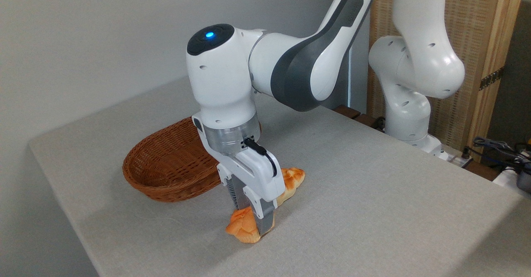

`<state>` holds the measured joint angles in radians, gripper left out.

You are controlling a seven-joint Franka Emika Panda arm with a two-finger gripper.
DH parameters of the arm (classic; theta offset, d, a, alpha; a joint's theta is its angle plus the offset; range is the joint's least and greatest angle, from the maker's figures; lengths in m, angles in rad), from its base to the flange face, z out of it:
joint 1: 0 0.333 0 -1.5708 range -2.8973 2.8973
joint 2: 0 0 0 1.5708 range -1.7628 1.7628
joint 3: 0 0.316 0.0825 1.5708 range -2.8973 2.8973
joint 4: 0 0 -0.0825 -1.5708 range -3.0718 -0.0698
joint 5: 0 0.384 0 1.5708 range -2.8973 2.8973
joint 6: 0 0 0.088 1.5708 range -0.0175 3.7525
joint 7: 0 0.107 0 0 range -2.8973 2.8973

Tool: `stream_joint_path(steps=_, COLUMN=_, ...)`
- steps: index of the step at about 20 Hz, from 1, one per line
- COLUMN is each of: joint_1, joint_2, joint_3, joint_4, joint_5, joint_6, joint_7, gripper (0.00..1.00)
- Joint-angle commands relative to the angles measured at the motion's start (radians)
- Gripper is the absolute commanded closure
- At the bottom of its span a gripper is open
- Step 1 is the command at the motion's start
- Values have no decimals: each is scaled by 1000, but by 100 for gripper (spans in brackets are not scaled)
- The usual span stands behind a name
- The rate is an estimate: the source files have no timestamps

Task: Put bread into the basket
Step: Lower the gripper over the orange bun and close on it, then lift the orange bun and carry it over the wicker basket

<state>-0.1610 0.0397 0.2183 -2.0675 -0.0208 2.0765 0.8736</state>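
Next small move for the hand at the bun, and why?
Probably a short straight lift. The hand is closing around the bread, which sits on the table. The basket lies behind and left, its rim higher than the bun, so height first, then carry over.

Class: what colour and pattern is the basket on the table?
The basket is reddish-brown woven wicker, seen best in the fixed camera view.
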Motion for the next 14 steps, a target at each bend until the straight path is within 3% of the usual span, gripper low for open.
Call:
stream_joint_path(steps=1, joint_1=0, joint_2=-3, joint_3=3, joint_4=3, joint_5=6, joint_6=16, joint_7=18, gripper=50)
stream_joint_path(steps=5, joint_1=0, joint_2=-18, joint_3=3, joint_4=52, joint_5=-5, joint_6=14, joint_7=15, gripper=41)
stream_joint_path(steps=9, joint_1=-2, joint_2=-44, joint_3=-4, joint_4=90, joint_5=-85, joint_6=16, joint_7=12, gripper=41)
stream_joint_path(steps=12, joint_1=-3, joint_2=-47, joint_3=-77, joint_4=127, joint_5=-134, joint_6=11, joint_7=-14, gripper=41)
stream_joint_path(steps=14, joint_1=-2, joint_2=-46, joint_3=-131, joint_4=136, joint_5=-139, joint_6=11, joint_7=-79, gripper=41)
